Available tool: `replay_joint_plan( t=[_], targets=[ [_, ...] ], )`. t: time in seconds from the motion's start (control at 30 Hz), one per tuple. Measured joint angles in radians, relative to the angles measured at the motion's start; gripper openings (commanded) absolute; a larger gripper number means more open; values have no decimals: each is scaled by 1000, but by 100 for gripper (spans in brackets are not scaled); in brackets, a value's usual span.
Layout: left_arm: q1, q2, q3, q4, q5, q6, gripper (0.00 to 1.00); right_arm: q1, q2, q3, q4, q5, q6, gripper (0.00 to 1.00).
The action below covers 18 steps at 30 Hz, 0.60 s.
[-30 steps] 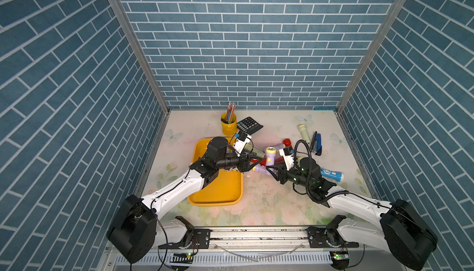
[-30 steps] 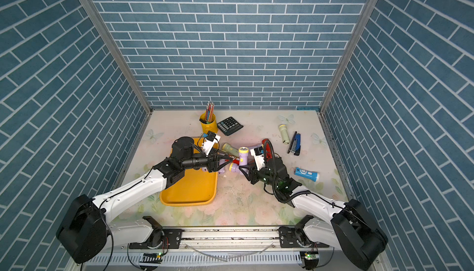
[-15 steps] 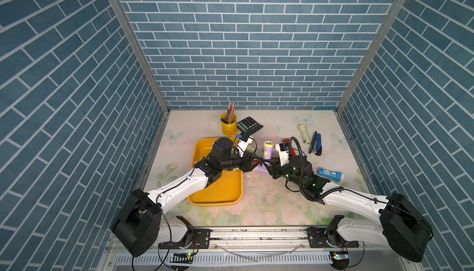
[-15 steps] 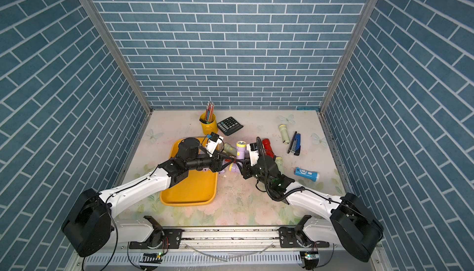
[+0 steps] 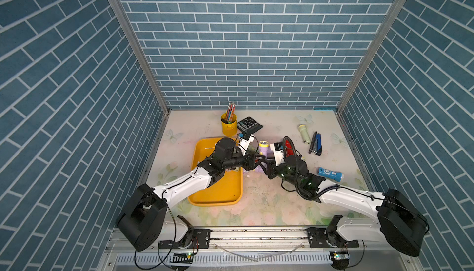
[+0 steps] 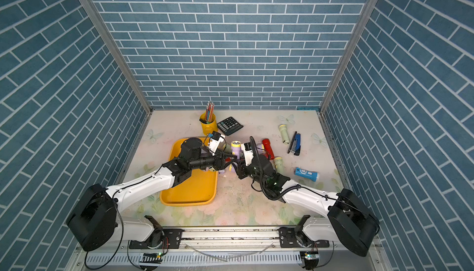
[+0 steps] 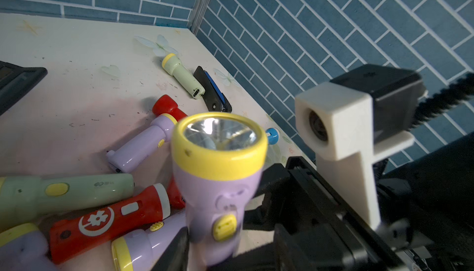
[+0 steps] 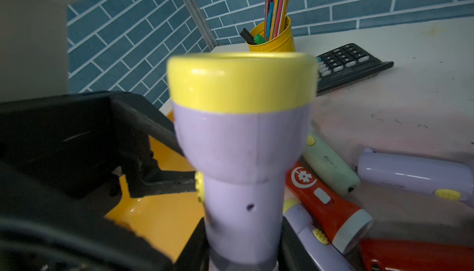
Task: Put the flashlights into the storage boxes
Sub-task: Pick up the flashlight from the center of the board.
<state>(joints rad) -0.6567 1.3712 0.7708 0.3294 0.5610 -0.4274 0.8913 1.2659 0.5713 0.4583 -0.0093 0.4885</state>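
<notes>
A lilac flashlight with a yellow head stands upright just right of the orange-yellow storage box. My right gripper is shut on its lower body. My left gripper is open around the same flashlight. One finger touches it by the yellow button and a gap shows at the other finger. Several more flashlights lie in a pile beside them: red, pale green, lilac. The storage box holds none that I can see.
A blue flashlight and a pale green one lie apart at the right, next to a blue-black stapler. A yellow pencil cup and a black calculator stand behind the storage box.
My right gripper has carried the lilac flashlight a little left and back, toward the box. My left gripper has moved right until its fingers sit around it. Neither gripper's opening has changed.
</notes>
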Motion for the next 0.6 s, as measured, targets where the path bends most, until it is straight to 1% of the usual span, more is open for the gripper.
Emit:
replay_joint_plan(
  t=[0.2, 0.37, 0.53, 0.6],
  targets=[
    [0, 20, 0, 21, -19, -29, 49, 13, 13, 10, -2, 0, -18, 1],
    [0, 22, 1, 21, -27, -34, 48, 16, 20, 13, -2, 2, -26, 1],
    [1, 24, 6, 18, -45, -35, 45, 23, 36, 28, 0, 2, -41, 2],
    [2, 26, 10, 10, -50, -34, 42, 23, 40, 29, 2, 2, -45, 3]
  ],
)
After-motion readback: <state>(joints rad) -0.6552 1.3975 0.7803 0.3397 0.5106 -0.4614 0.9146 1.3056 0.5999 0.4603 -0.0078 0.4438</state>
